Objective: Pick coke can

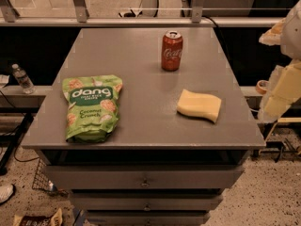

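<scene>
The coke can (172,51) is red with white script and a silver top. It stands upright on the far middle of the grey table (141,126). My gripper (281,95) hangs at the right edge of the view, beyond the table's right side, well to the right of the can and nearer to me. It holds nothing that I can see.
A green snack bag (92,106) lies flat on the table's left front. A yellow sponge (199,105) lies on the right front, between the can and the gripper's side. A water bottle (22,78) stands on a ledge at the left. Drawers sit under the tabletop.
</scene>
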`<state>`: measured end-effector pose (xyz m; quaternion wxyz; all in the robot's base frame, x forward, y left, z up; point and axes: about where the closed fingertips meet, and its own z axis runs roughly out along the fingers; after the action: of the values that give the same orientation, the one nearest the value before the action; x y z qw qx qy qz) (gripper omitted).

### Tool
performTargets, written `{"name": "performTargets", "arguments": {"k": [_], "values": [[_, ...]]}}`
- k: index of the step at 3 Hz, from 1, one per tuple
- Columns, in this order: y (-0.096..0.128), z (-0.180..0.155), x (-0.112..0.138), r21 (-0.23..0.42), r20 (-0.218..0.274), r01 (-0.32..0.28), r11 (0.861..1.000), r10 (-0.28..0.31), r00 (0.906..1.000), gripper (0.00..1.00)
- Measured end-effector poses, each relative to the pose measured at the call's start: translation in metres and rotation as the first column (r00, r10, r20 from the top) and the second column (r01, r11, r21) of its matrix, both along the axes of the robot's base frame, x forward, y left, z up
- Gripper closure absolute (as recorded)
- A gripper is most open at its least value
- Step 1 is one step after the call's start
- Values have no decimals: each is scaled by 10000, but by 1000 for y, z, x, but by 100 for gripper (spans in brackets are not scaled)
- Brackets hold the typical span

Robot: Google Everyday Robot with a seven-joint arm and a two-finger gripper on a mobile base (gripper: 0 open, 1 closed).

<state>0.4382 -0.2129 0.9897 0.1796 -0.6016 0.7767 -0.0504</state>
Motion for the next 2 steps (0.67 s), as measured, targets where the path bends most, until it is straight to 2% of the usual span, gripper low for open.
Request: {"name": "performTargets", "arguments": {"k": [1, 2], "values": [[1, 1, 1, 28, 36, 5, 10000, -5, 10000, 0], [10, -9, 23, 1072, -13, 163, 9941, -163, 9999, 0]]}}
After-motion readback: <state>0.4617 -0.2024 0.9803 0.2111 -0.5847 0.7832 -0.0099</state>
